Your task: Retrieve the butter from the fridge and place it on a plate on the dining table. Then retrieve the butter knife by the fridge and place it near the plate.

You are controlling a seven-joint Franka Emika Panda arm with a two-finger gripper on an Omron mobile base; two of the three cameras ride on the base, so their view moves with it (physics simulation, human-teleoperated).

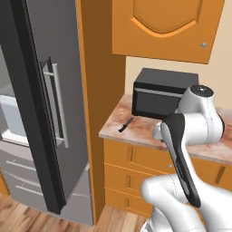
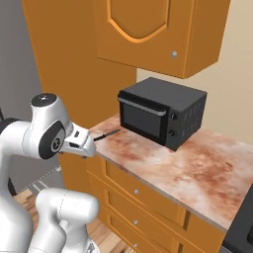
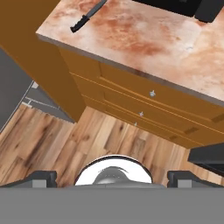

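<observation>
Knife (image 1: 126,125) lies flat on marbled counter (image 2: 197,168), near its left end, just in front-left of black oven (image 2: 160,116), not touching it. Fridge (image 1: 50,113) stands left w/ a door swung open. Gripper (image 3: 112,177) jaws wide apart, empty, over wood floor (image 3: 65,140), well short of knife.

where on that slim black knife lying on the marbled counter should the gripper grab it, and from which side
Probably the thicker handle end of the slim black butter knife, nearest the marbled counter's front corner. It lies flat and clear of the dark grey microwave, so come straight down, open gripper across its narrow width.
</observation>
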